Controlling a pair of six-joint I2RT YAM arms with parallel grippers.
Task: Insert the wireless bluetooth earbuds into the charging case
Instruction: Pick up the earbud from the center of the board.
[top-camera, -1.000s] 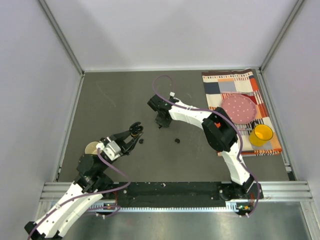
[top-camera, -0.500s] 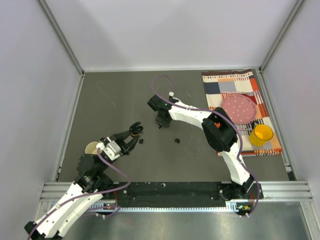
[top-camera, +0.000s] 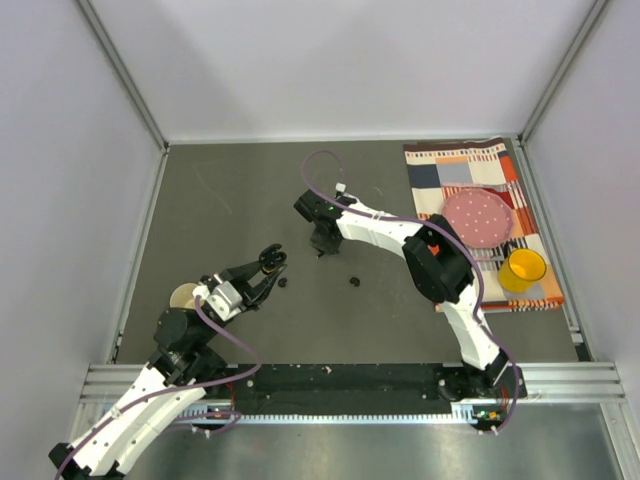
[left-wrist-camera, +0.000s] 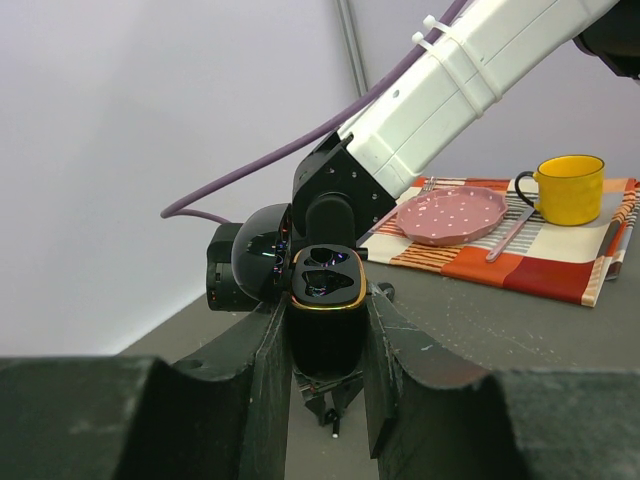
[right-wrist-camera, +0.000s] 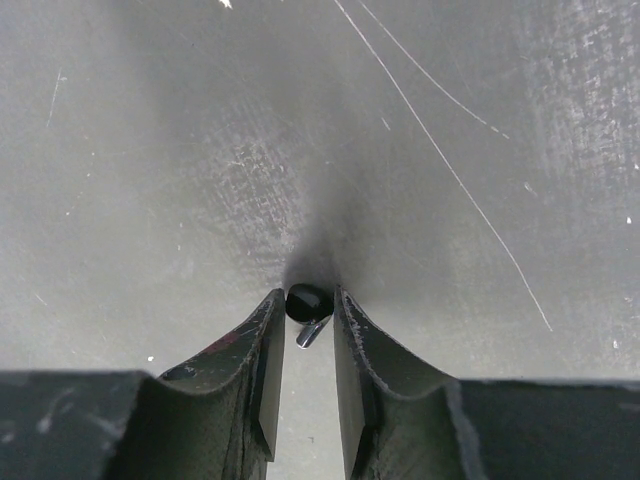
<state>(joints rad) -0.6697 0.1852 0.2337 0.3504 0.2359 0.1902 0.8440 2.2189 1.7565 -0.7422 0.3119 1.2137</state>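
My left gripper (top-camera: 268, 261) is shut on the black charging case (left-wrist-camera: 325, 310) and holds it upright above the table. The case's lid (left-wrist-camera: 260, 265) is swung open and two empty sockets show inside its gold rim. My right gripper (top-camera: 321, 247) points down at the table, further back. In the right wrist view its fingertips (right-wrist-camera: 268, 305) press on both sides of one small black earbud (right-wrist-camera: 308, 301) that lies on the table. Two more earbuds lie loose on the table, one (top-camera: 353, 280) in the middle and one (top-camera: 284, 282) close to the case.
A striped placemat (top-camera: 450, 165) at the back right carries a pink dotted plate (top-camera: 478, 216), a yellow mug (top-camera: 522, 270) and a utensil. A beige round object (top-camera: 182, 295) sits by my left arm. White walls ring the grey table (top-camera: 230, 200).
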